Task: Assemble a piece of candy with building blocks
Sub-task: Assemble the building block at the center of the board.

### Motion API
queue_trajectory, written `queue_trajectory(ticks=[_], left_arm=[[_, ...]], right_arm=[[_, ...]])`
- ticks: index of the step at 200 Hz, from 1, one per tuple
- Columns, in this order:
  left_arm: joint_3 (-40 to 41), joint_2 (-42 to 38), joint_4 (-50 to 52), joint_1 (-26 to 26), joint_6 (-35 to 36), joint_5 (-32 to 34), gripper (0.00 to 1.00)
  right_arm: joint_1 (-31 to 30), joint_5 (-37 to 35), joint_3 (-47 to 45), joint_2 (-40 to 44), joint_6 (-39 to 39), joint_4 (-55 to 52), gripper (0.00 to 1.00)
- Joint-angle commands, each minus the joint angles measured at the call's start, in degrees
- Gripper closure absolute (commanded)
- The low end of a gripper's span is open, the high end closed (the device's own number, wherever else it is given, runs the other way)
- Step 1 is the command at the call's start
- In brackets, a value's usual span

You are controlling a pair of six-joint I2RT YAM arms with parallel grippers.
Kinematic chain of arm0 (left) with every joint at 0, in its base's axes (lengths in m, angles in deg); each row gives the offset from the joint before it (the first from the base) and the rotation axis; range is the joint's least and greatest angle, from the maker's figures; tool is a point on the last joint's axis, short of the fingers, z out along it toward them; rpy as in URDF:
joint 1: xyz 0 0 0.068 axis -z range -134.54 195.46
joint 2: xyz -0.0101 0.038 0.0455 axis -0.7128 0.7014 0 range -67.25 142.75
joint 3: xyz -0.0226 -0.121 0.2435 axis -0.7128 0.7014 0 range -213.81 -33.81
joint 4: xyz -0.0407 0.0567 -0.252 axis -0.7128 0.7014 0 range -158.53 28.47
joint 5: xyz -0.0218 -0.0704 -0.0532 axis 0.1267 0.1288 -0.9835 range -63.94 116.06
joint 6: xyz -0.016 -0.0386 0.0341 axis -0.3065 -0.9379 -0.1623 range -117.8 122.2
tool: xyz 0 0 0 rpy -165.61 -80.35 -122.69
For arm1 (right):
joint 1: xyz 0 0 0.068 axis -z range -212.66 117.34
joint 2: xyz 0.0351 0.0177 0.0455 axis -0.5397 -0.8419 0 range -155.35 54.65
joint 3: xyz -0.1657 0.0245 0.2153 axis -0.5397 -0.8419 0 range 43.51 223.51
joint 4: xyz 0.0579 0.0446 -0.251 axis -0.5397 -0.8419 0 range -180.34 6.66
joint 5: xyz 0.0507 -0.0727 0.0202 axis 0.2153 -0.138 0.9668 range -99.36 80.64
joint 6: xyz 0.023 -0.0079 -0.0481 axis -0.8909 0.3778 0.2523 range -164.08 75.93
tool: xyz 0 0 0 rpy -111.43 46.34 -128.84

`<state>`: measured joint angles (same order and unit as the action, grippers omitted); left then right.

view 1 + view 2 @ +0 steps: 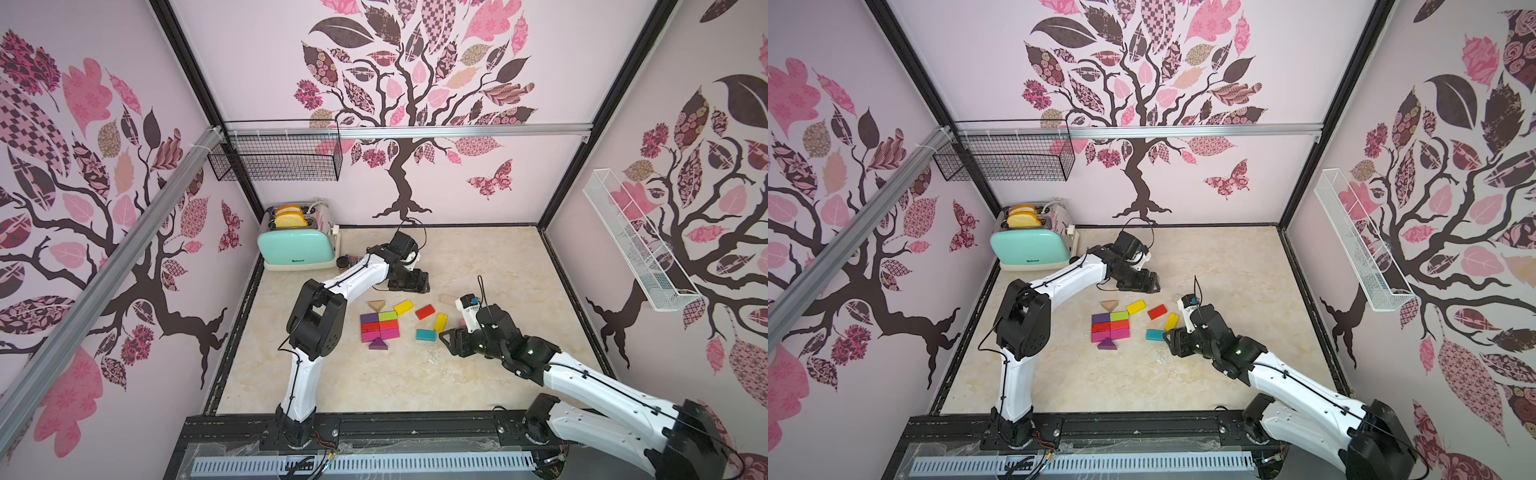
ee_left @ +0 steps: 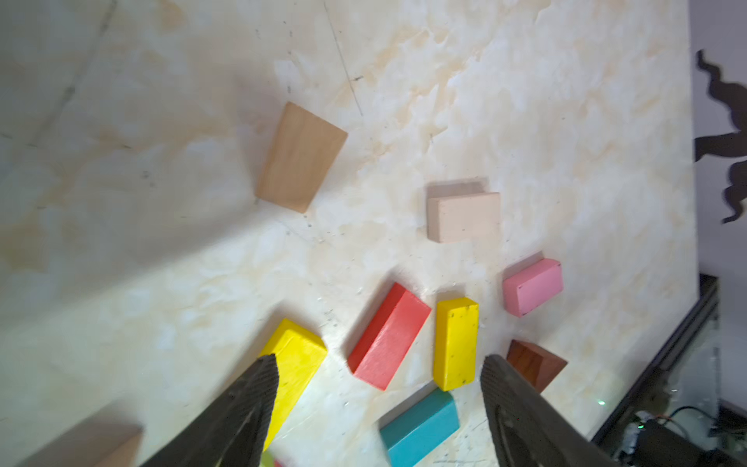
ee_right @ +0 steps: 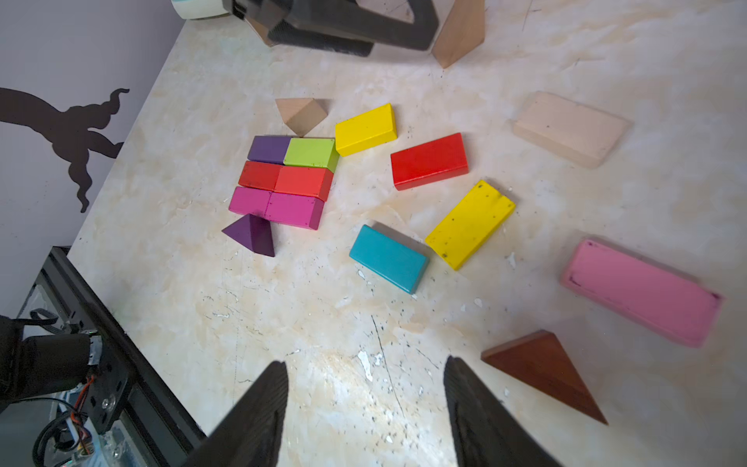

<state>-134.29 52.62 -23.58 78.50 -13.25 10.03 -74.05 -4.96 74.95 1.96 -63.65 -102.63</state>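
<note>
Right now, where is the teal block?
In a top view the teal block lies flat on the table, on the right arm's side of the six-block grid, just beside the nearest yellow block.

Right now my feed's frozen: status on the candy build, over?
Left gripper, right gripper open, empty. Candy body laid, tan triangle and purple triangle at its ends. Loose blocks alongside, none on it.

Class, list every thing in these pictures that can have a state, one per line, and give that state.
Left tool: open, empty.
Right tool: open, empty.
Toaster: two bread slices standing up in its slots.
Block rectangle: six blocks packed together, three rows of two.
Tan triangle: tip against one end of the rectangle.
Purple triangle: against the opposite end.
Brown triangle: lying flat, on its own.
</note>
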Motion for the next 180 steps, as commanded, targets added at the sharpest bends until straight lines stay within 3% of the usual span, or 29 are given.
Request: queue_trajectory(ticks=[1, 16, 67, 129, 180], left_arm=[[-0.67, -0.41, 8.15, 1.19, 8.01, 11.01, 0.24], [0.85, -0.66, 8.53, 1.82, 9.75, 15.02, 0.31], [-0.75, 3.5, 11.5, 4.61, 13.03, 22.51, 0.32], [-1.72, 7.2, 11.82, 5.38, 14.15, 21.65, 0.36], [-6.82, 11.46, 12.39, 5.35, 14.45, 23.71, 0.71]], right_arm=[[0.84, -1.3, 1.63, 1.09, 2.45, -7.41, 0.35], [1.66, 0.01, 2.45, 0.6, 3.34, -7.61, 0.35], [2.69, 1.68, 4.07, 0.65, 4.63, -7.71, 0.35], [3.57, 0.26, 3.98, 3.46, 4.93, -9.69, 0.34], [4.33, 0.55, 5.81, 1.95, 5.94, -9.63, 0.33]])
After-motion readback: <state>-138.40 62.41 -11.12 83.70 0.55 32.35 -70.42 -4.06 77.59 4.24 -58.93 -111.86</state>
